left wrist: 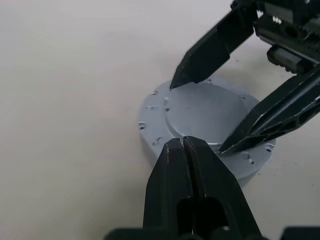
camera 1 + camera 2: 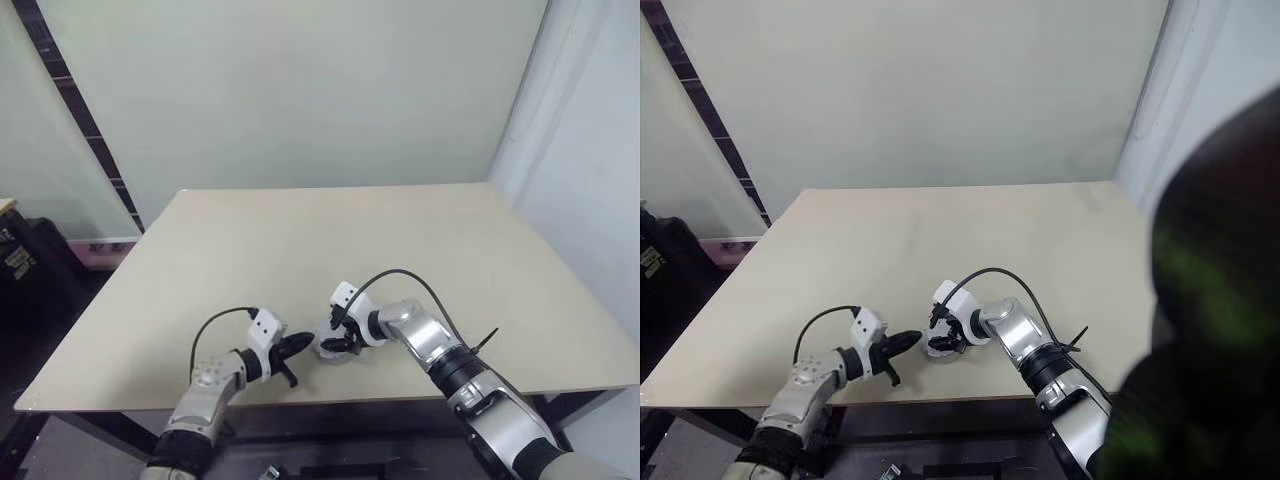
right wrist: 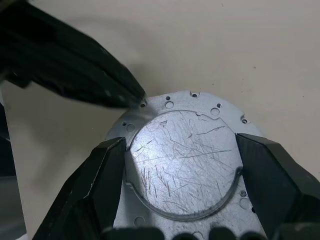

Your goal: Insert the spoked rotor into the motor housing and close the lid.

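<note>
Left fingers (image 1: 170,170): pressed together, nothing between them, tips set against the rim of the lid (image 1: 200,107) on the side nearest the left gripper (image 1: 182,145). Right fingers (image 3: 100,185): spread wide, one on each side of the lid's raised round centre, tips down at its edge. Cannot tell whether the right gripper (image 3: 182,155) actually pinches that centre or only brackets it.

Between the two grippers: grey metal disc, face scratched and dull-shiny, with a ring of small holes around the flat outer flange. Shows a fair wall below the flange in the left wrist view, so probably seated on the motor housing; hidden underneath, so not certain. Lies flat on the table (image 2: 300,230), near its front edge, about midway between the arms.

Handling, as a judgement: rigid, dense for its size, not fragile, but smooth bare metal and so likely slippery under hard plastic fingertips. Low step on the raised centre gives little to bite on. Better purchase across the full outer wall, fingers opposite each other, low on the side. Pressing down flat from above looks safer than pushing at one edge, which risks tilting or sliding the piece across the smooth tabletop.
</note>
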### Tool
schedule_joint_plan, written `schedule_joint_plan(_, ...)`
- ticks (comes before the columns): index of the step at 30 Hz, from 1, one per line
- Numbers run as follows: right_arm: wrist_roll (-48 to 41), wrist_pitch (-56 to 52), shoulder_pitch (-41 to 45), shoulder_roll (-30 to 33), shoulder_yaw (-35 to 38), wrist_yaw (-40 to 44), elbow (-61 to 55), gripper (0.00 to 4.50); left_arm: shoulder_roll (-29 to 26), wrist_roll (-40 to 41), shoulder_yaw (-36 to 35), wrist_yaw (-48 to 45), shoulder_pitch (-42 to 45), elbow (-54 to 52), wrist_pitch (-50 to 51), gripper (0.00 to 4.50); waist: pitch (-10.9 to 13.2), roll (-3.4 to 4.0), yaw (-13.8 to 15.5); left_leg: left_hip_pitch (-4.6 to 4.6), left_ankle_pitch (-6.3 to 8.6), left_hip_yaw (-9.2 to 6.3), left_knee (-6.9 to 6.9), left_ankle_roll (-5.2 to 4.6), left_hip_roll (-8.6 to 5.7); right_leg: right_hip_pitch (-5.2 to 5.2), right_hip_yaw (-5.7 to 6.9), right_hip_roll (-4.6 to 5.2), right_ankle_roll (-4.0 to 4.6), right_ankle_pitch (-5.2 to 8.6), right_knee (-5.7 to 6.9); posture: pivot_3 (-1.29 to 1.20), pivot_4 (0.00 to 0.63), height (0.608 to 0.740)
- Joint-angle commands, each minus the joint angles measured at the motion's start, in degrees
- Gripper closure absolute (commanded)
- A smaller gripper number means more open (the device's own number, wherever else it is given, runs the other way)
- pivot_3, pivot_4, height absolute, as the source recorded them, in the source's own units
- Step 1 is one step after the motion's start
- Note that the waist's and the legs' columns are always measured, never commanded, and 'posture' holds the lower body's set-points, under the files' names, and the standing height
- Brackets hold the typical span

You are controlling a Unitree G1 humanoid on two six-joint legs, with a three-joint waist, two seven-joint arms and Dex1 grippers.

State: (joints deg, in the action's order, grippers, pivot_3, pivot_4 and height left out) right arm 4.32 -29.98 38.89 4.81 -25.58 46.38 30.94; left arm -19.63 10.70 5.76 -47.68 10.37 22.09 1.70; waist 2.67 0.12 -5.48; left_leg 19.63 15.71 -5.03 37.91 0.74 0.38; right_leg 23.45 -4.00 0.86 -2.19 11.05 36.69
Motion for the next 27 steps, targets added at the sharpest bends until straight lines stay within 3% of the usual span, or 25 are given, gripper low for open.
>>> schedule_joint_plan(1,1.79,-0.26,-0.53,2.01,-1.17,0.4,0.05,1.24,0.26,-1.37,0.52,-0.46,2.37,1.53,-2.34,4.5,0.0,0.0,0.04,0.01,0.0,-0.02,-0.01,0.0,-0.01,0.0,0.01,0.0,-0.02,0.0,-0.01,0.0,0.0,0.74)
schedule_joint_plan(12,1.42,0.5,-0.92,2.46,-1.38,0.56,-1.44,1.24,0.57,-2.93,1.67,-1.02,2.86,2.46,-2.33,4.5,0.0,0.01,0.27,0.04,0.0,-0.07,-0.01,0.0,-0.07,-0.01,0.01,0.06,-0.04,0.01,-0.04,0.0,0.0,0.74)
schedule_joint_plan(16,0.08,0.29,-0.6,1.82,-0.09,0.78,-1.79,0.01,0.59,-3.1,1.9,-1.42,2.98,2.44,-2.25,4.5,0.0,0.0,0.18,0.04,0.0,-0.06,-0.01,0.0,-0.07,0.0,0.0,0.06,-0.04,0.01,-0.04,0.0,0.0,0.74)
schedule_joint_plan(27,-6.36,-4.08,0.2,0.21,8.7,-1.43,-5.6,0.01,1.06,-3.61,2.52,-2.49,3.45,2.57,-2.26,4.5,0.01,0.01,0.26,0.09,0.0,-0.13,-0.01,0.0,-0.07,0.02,0.02,0.05,-0.04,0.01,-0.05,0.0,0.0,0.74)
